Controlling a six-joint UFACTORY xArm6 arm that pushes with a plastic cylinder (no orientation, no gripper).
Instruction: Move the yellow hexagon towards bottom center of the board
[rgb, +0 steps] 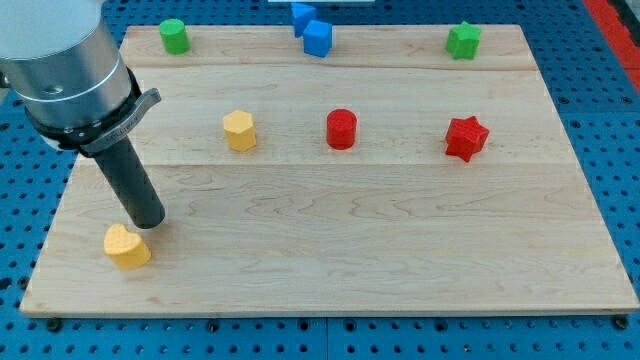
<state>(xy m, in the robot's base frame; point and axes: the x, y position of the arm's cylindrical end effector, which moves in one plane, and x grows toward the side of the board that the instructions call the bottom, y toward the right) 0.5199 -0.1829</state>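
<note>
The yellow hexagon (239, 131) stands on the wooden board (400, 240), left of the middle. My tip (148, 223) rests on the board near the view's bottom left, well below and left of the hexagon. It sits just above and right of a yellow heart-shaped block (126, 247), close to it; I cannot tell whether they touch.
A red cylinder (341, 129) and a red star (466, 138) stand right of the hexagon. Along the view's top are a green cylinder (174, 36), two blue blocks (313, 32) and a green star (463, 41).
</note>
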